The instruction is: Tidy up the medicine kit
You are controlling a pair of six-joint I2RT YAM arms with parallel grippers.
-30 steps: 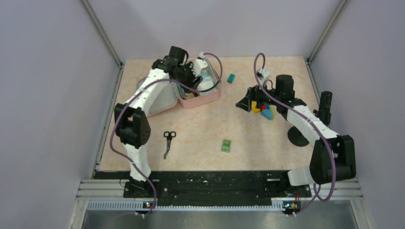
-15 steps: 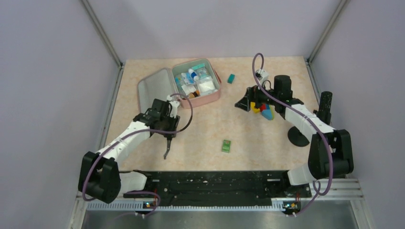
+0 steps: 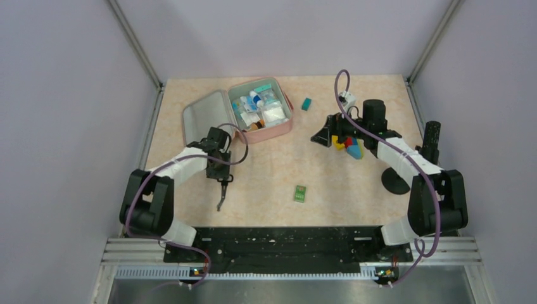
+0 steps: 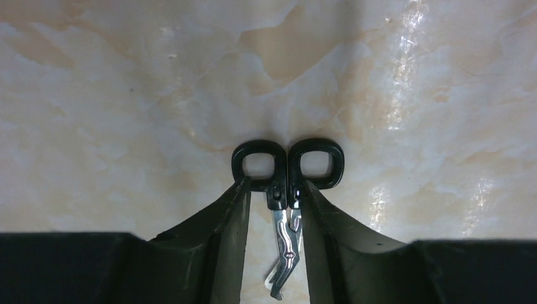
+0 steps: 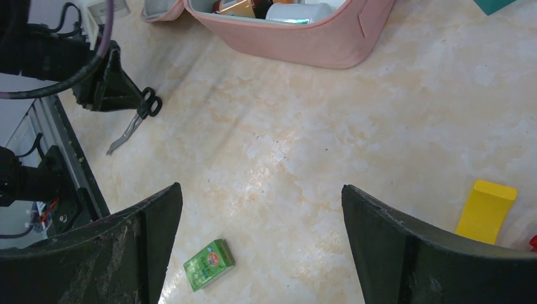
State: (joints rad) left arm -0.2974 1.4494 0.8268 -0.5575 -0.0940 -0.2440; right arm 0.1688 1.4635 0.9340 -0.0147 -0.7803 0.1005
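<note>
**Desk:** Where's your left hand right now?

**Me:** I've got the left gripper [image 3: 222, 180] low over the table [image 3: 354, 202], on the near left, straddling the scissors [image 4: 277, 196]. On my wrist view the fingers [image 4: 221, 240] sit one on each side of the shank, with their tips against the black loops. I can't tell whether they're clamped or only touching. The scissors lie flat, blades pointing back toward the arm bases.

**Desk:** And the kit?

**Me:** The kit [image 3: 269, 132] is at the far side, left of centre. It's unzipped, with the lid [image 3: 202, 120] flat on the table to its left and the tray full of packets and small bottles. It lies beyond the scissors, well apart from them.

**Desk:** Right side?

**Me:** My right gripper [image 5: 261, 188] hangs right of centre, fingers spread wide with nothing between them. The blocks [image 3: 351, 147] are bunched just under that arm. A green packet [image 5: 209, 264] lies in the near middle, and a teal block [image 3: 306, 104] sits near the kit's right side, not touching it.
</note>
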